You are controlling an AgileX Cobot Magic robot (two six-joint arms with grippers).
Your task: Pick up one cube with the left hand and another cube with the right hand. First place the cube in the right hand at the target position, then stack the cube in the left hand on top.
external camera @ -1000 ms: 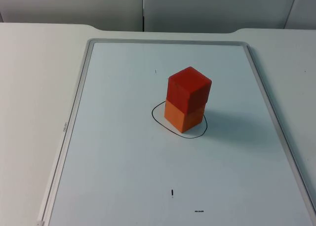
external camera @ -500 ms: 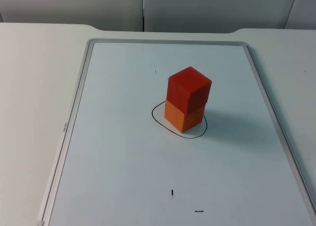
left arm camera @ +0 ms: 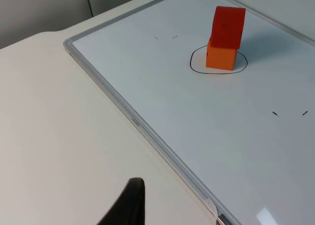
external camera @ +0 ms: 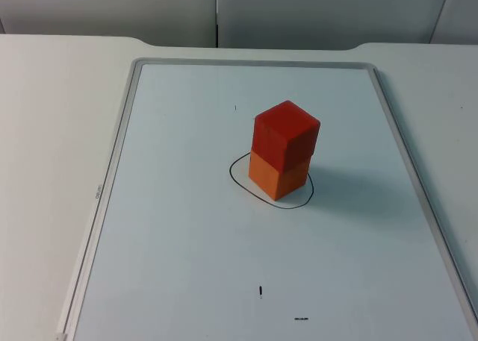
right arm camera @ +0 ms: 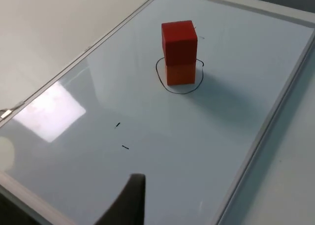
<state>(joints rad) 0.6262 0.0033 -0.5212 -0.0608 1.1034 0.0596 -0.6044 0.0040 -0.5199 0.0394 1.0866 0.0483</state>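
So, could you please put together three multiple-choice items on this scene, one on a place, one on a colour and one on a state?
1. Where does the orange cube stand?
A. inside the drawn black circle on the whiteboard
B. on the table beside the whiteboard
C. on the whiteboard's frame

2. What colour is the upper cube?
A. blue
B. red
C. green

3. How do the two cubes stand?
A. side by side, apart
B. one tipped over beside the other
C. stacked, with no gripper touching them

Answers:
1 A: the black circle runs around the orange cube's base in the top view.
2 B: the red cube sits on the orange one.
3 C: the red cube rests upright on the orange cube, and both wrist views look at the stack from a distance.
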